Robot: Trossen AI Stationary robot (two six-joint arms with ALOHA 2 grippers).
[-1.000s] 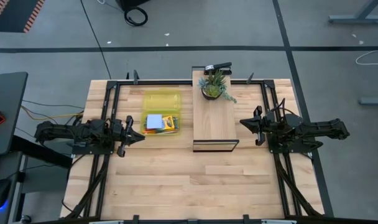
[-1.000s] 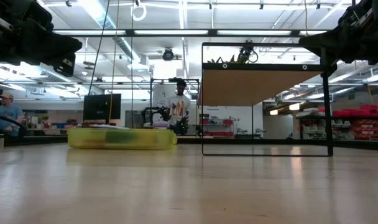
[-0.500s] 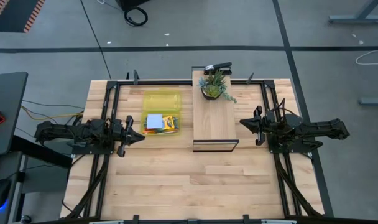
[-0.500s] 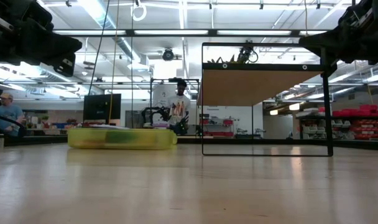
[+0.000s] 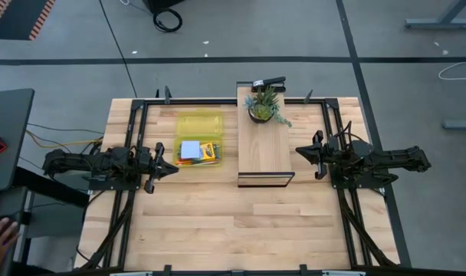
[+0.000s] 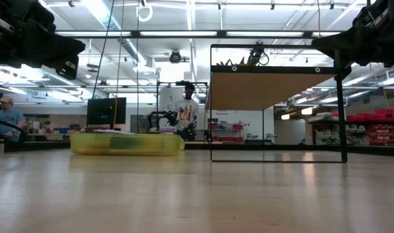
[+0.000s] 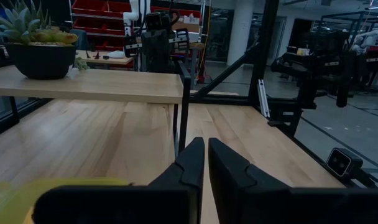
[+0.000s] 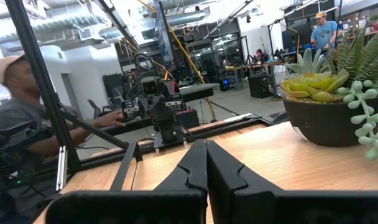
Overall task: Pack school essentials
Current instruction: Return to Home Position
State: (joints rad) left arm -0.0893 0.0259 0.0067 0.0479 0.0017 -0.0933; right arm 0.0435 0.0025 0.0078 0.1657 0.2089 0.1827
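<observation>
Hovering closed, empty — left tool (image 5: 174, 167), right tool (image 5: 297, 151); yellow box (image 5: 198, 124) contents hidden at table level.

A grey concrete floor (image 5: 241, 34), crossed by dark seams, surrounds the light wooden table (image 5: 233, 222). Beyond it lies an open workshop — long ceiling light strips (image 6: 96, 10), exposed ducts (image 8: 58, 25), shelves of red storage bins (image 6: 378, 118), a dark monitor (image 6: 106, 111).

Both arms folded; left gripper (image 5: 170, 166) and right gripper (image 5: 300, 152) closed.
</observation>
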